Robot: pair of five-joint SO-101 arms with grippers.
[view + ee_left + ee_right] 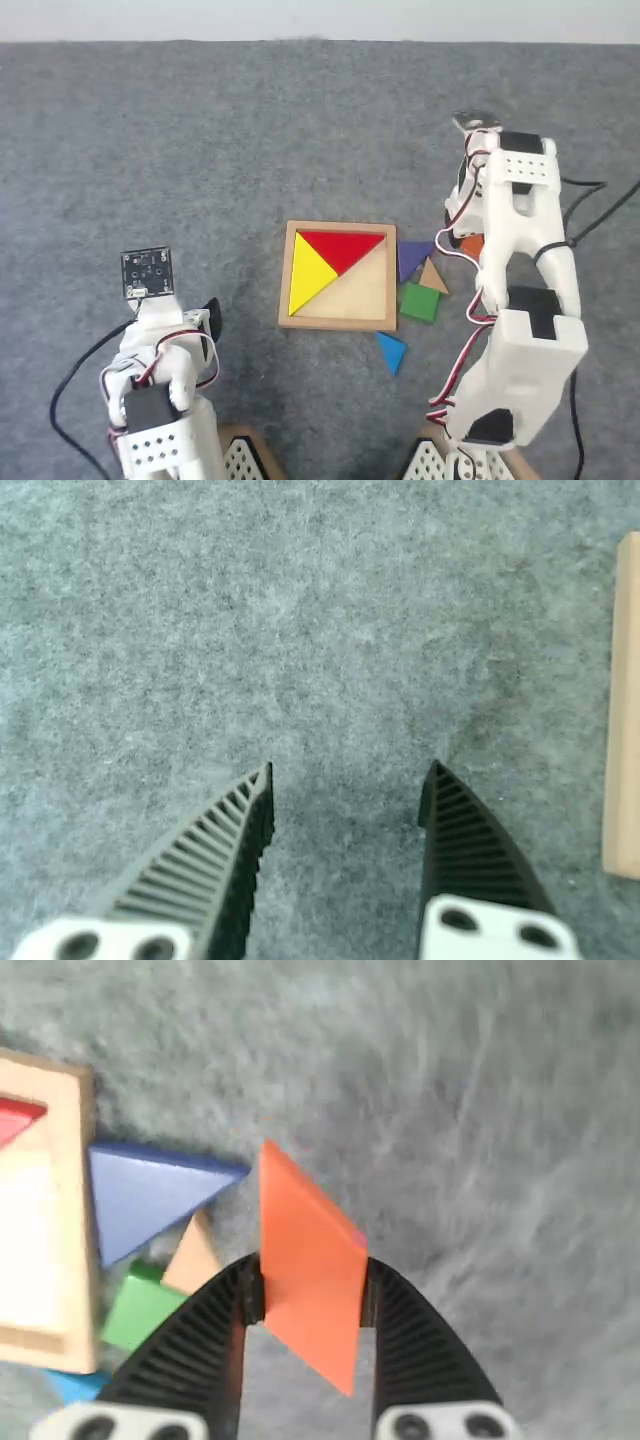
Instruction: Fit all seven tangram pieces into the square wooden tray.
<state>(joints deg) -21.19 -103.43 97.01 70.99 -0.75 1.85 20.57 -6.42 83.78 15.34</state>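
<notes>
— Orange parallelogram (305, 1260), pinched by the right jaws across its short width, one sharp corner pointing away from the arm. Is that a sound hold?
— Sound enough, I judge. The jaws close near its middle, so it should not swing. It sits just beside the loose pieces, to the right of the wooden tray (340, 322) and not over it.
— What lies nearest?
— The blue-violet triangle (140, 1195), then the tan triangle (192, 1257) and the green square (140, 1310), crowded along the tray's right rim. A small blue triangle (391, 350) lies near the tray's lower right corner.
— And inside the tray?
— The red triangle (342, 247) and the yellow triangle (308, 272) fill the upper-left half. The lower-right half is bare wood.
— So how should it go?
— Carry the piece high enough to pass over that cluster. Turn the wrist until its edges line up with the free space, lower it flat, and let go only once it rests on the tray floor. Dropped at a tilt, it may end up propped on the rim.
— And the other arm?
— The left jaws are spread apart with nothing between them, above the grey desk (300, 610) to the left of the tray, well apart from the work.
</notes>
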